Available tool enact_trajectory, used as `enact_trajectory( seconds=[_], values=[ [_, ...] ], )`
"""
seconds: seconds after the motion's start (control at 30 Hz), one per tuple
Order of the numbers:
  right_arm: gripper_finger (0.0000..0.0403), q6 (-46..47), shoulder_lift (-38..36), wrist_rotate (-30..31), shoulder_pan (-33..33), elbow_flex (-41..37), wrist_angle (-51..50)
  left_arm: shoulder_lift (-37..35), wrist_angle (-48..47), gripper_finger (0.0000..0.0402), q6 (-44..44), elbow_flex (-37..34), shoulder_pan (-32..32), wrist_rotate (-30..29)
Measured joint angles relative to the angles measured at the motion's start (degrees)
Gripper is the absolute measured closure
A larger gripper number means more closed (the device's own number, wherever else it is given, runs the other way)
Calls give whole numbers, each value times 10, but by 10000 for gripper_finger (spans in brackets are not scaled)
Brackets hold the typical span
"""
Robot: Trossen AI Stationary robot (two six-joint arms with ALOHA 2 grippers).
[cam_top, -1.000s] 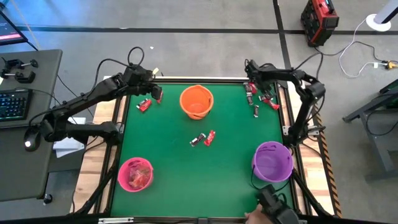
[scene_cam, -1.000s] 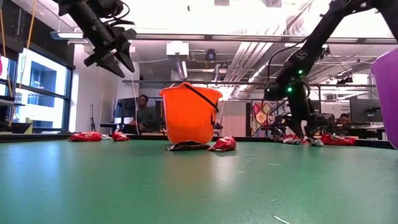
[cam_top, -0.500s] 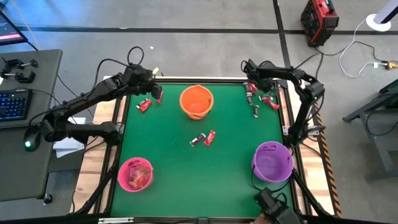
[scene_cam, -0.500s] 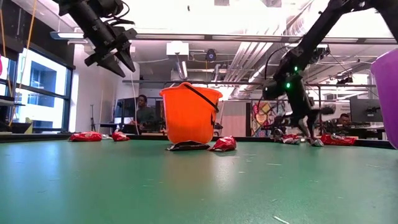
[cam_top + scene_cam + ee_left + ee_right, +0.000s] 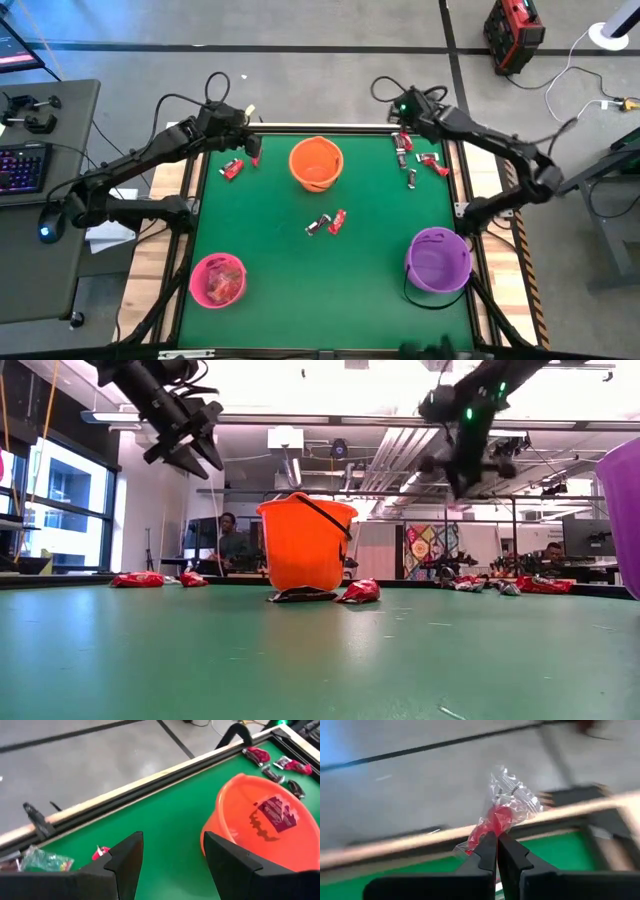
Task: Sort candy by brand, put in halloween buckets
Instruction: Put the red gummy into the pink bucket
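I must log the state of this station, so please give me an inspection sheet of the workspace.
Surface: green table, bare in front.
Job's things: orange bucket is empty; pink bucket holds several candies; purple bucket; loose candies in the middle and near both far corners.
Clutter: nothing seen.
Grippers: right tool shut on a clear-wrapped red candy, raised; left tool open, raised.
Cables: white cable on floor.
Surroundings: seated person behind; keyboard at left.

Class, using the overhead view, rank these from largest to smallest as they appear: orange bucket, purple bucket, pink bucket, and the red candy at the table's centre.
1. Purple bucket
2-3. Orange bucket and pink bucket: too alike to rank
4. Red candy, far smaller.
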Motion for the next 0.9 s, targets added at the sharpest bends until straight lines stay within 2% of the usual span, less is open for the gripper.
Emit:
enact_trajectory(
  seconds=[0.17,0.23,0.33,0.47,0.63,0.77,0.9],
  values=[
    [402,-78,-27,-132,122,0,92,0,13,204,48,0,0,12],
    [403,-98,-23,-191,174,0,137,0,18,204,72,0,0,20],
    [403,-129,1,-247,252,0,226,0,18,204,99,0,0,45],
    [403,-185,55,-266,342,0,355,-1,18,204,86,0,-2,118],
    [403,-238,146,-271,413,0,518,-11,22,204,43,0,-34,224],
    [403,-239,219,-308,446,18,624,-31,52,204,-4,0,-97,254],
    [403,-274,290,-326,481,76,647,-55,97,204,-73,0,-180,247]
  ],
)
